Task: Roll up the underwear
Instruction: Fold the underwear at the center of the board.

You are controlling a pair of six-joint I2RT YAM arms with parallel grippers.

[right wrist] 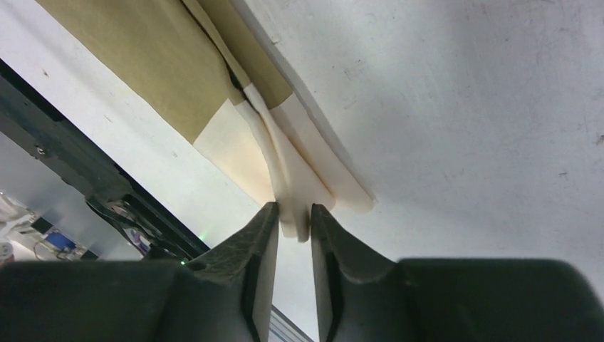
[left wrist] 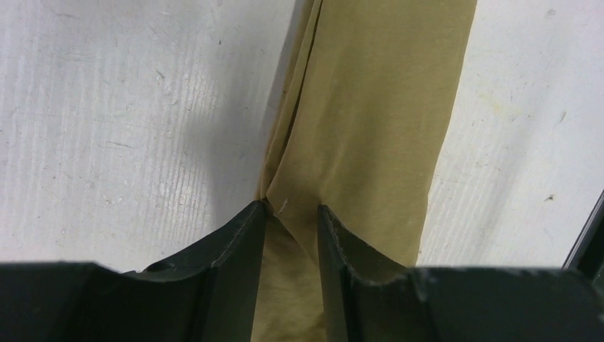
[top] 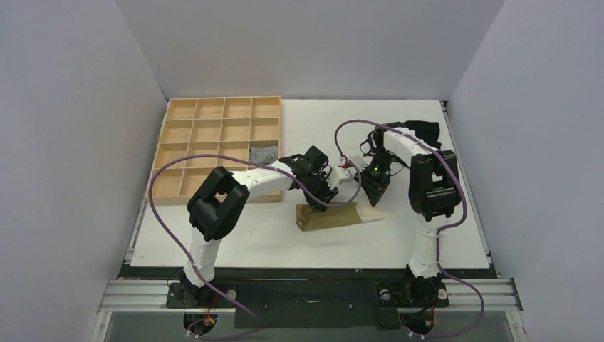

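Observation:
The underwear lies on the white table as a folded olive-khaki strip, with its cream-white panel at the right end. My left gripper is down over the strip's left end. In the left wrist view its jaws stand a little apart, and olive fabric with a raised crease fills the gap. My right gripper is at the cream end. In the right wrist view its tips stand narrowly apart around an upstanding cream fold.
A wooden compartment tray sits at the back left and holds a small grey-blue striped cloth roll. A black garment lies at the back right behind the right arm. The table's dark front rail runs close to the strip.

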